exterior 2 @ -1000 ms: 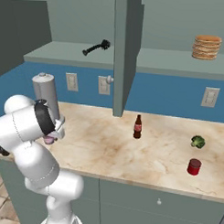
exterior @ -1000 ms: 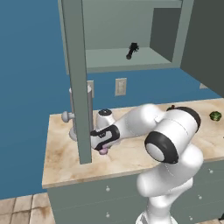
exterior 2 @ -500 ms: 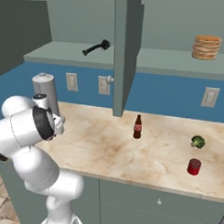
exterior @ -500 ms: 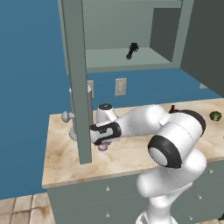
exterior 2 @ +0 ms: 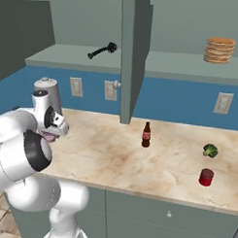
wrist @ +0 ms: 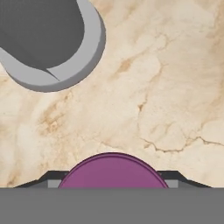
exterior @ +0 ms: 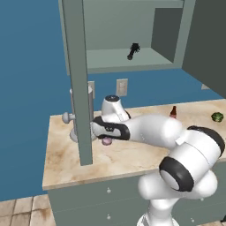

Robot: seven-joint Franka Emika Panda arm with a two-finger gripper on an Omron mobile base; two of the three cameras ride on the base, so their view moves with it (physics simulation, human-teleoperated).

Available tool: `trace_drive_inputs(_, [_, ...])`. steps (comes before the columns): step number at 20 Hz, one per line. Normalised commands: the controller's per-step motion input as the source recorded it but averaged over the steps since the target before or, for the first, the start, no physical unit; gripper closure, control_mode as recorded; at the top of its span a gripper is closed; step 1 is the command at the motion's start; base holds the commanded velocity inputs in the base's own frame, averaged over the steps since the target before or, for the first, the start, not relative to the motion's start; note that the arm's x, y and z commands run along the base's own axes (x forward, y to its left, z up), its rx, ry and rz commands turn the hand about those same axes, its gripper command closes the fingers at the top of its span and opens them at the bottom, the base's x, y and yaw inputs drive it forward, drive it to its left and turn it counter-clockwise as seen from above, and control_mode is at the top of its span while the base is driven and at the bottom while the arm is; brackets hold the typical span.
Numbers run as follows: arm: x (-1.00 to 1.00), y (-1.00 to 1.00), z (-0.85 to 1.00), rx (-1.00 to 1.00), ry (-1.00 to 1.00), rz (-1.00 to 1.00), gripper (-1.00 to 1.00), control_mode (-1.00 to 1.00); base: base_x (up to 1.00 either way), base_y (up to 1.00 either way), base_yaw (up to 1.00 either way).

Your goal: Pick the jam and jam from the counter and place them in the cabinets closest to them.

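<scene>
My gripper point(exterior: 105, 133) is shut on the purple jam jar point(exterior: 106, 141), holding it just above the counter point(exterior: 62, 154) next to the open cabinet door point(exterior: 79, 66). In the right base view the jar point(exterior 2: 49, 136) peeks out pinkish under the gripper point(exterior 2: 52, 132). The hand view has the purple jar point(wrist: 113, 170) between the dark fingertips point(wrist: 48, 176) over marbled stone. Far to the right on the counter point(exterior 2: 114, 159) stands the dark red jam jar point(exterior 2: 205, 177). The cabinet's pale shelf point(exterior: 119, 59) is open above.
A grey canister point(wrist: 48, 39) stands close beside the held jar, and appears as the grey canister point(exterior 2: 46, 89) by the wall. A brown bottle point(exterior 2: 146, 135) and a green leafy ball point(exterior 2: 210, 150) sit on the counter. The shelves carry a black tool point(exterior 2: 101, 50) and a pancake stack point(exterior 2: 219, 50).
The gripper has risen slightly with the purple jar, lifting it off the counter. The dark red jar, bottle and canister have stayed put.
</scene>
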Motion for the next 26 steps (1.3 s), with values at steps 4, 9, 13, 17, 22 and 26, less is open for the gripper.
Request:
trace_drive_inputs(4, [-0.16, -0.17, 0.54, 0.00, -0.07, 0.00, 1.00, -1.00, 0.00, 0.00, 0.00])
trace_drive_inputs(9, [-0.06, -0.13, 0.57, 0.00, -0.07, 0.01, 1.00, -1.00, 0.00, 0.00, 0.00])
trace_drive_inputs(13, [0.00, -0.04, 0.61, 0.01, -0.07, 0.02, 1.00, -1.00, 0.00, 0.00, 0.00])
trace_drive_inputs(17, [0.00, -0.04, 0.68, 0.03, -0.08, 0.03, 1.00, -1.00, 0.00, 0.00, 0.00])
trace_drive_inputs(22, [0.00, -0.04, 0.74, 0.03, -0.09, 0.02, 1.00, -1.00, 0.00, 0.00, 0.00])
trace_drive_inputs(26, [0.00, -0.03, 0.76, 0.04, -0.08, 0.02, 1.00, -1.00, 0.00, 0.00, 0.00])
